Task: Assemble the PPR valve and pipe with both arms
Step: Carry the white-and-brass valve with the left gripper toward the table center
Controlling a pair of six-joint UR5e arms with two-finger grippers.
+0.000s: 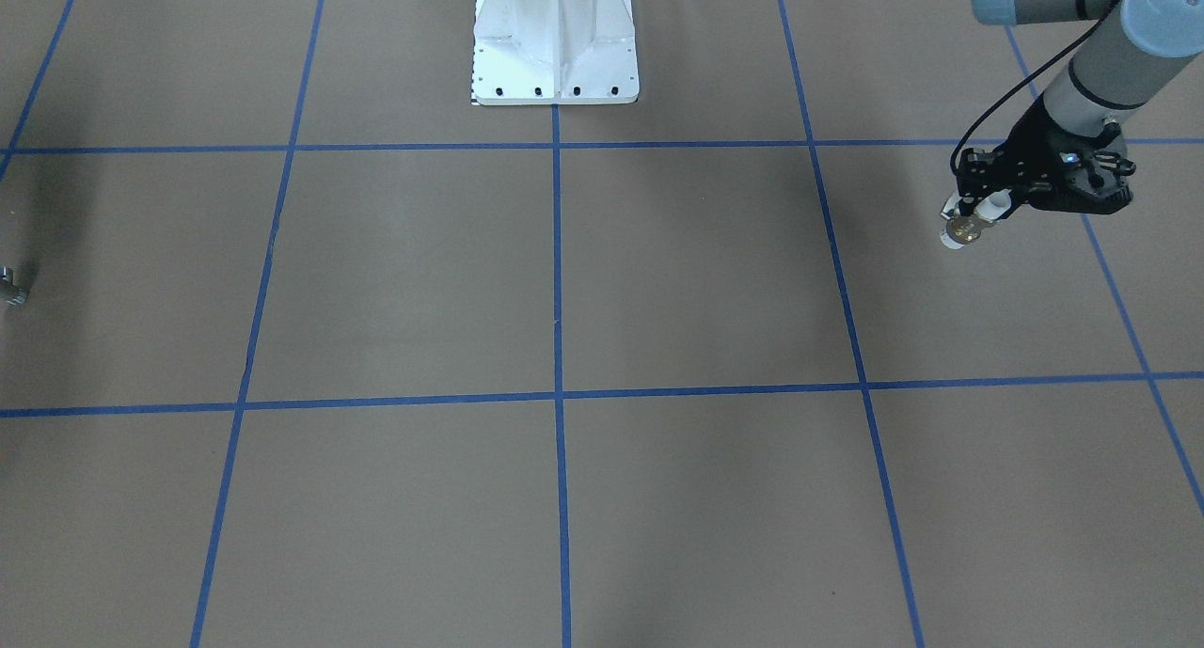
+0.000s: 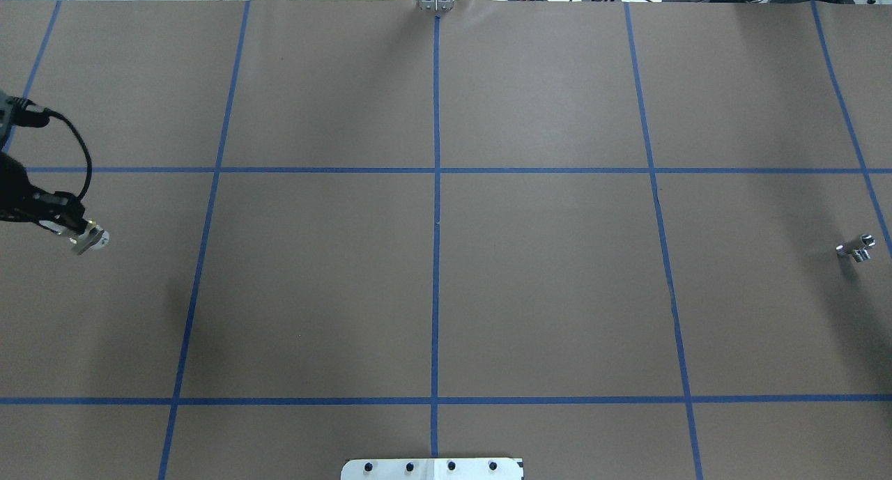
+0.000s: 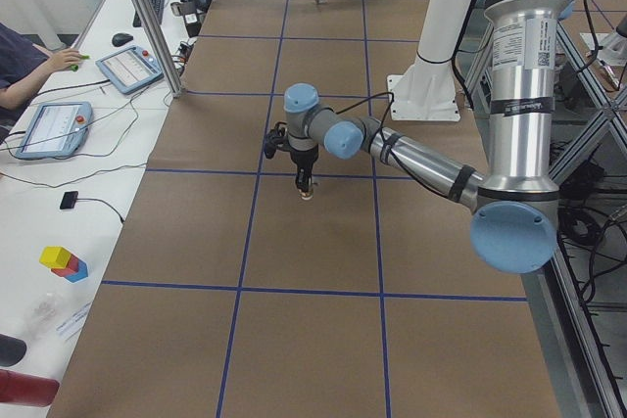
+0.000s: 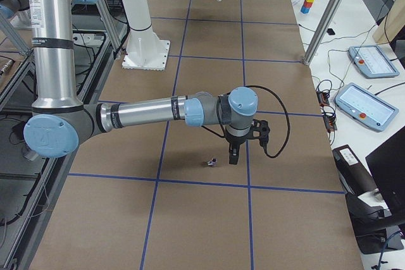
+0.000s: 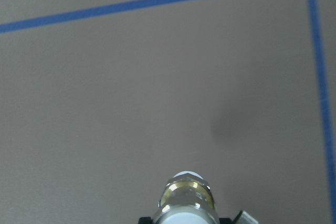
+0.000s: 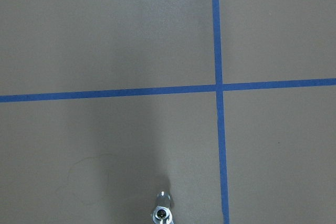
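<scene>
My left arm (image 3: 421,159) reaches out over the left side of the table (image 2: 543,292), and my right arm (image 4: 152,112) stretches over the right side.

My left gripper (image 1: 978,211) is clamped on the PPR valve (image 1: 964,227), its 2 fingers across the middle and 1 white round end poking out below the tips. The left wrist view shows the brass collar and a shadow on the paper well apart from it, so I judge the valve hangs clear of the table. It looks stiff and fairly heavy for its size. Brass and smooth plastic are slippery, so I would keep my hold on the body between the ends and leave the mating end free.

My right gripper (image 4: 233,153) hangs well above the pipe (image 4: 211,163). It shows only in the right side view, and its fingers stand wide apart.

The pipe lies on the paper near the table's right edge, well apart from the valve. I judge it light, rigid, shiny and apt to roll or squirt out. I would pinch it across its middle, squarely, leaving 1 end free.
</scene>
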